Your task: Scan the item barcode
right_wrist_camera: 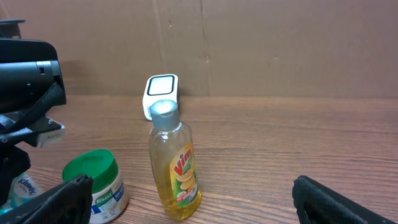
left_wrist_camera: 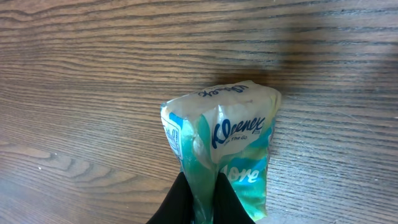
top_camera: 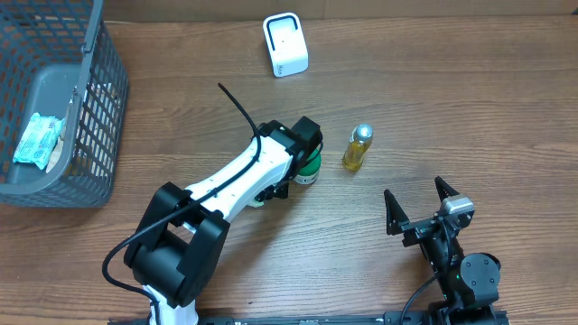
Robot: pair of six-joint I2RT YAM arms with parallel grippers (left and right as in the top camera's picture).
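1. Overhead view: the left arm reaches from the lower left of the frame to its centre and mostly hides what it holds.
2. Left wrist view: the left hand (left_wrist_camera: 201, 190) is closed, its dark fingers (left_wrist_camera: 177, 202) pinching the lower end of the Kleenex tissue pack (left_wrist_camera: 217, 137) over the wooden desk (top_camera: 470, 90). Whether the pack touches the desk cannot be told.
3. A green-lidded jar (top_camera: 310, 166) stands just beside that hand, and a yellow Vim bottle (top_camera: 358, 147) stands upright near it, to the right.
4. The white scanner (top_camera: 284, 43) sits at the top centre of the frame, well apart from the pack.
5. The right hand (top_camera: 413, 187) waits at the lower right with its jaws spread wide, gripping nothing.
6. A grey basket (top_camera: 99, 108) at the upper left contains a second tissue pack (top_camera: 36, 140).
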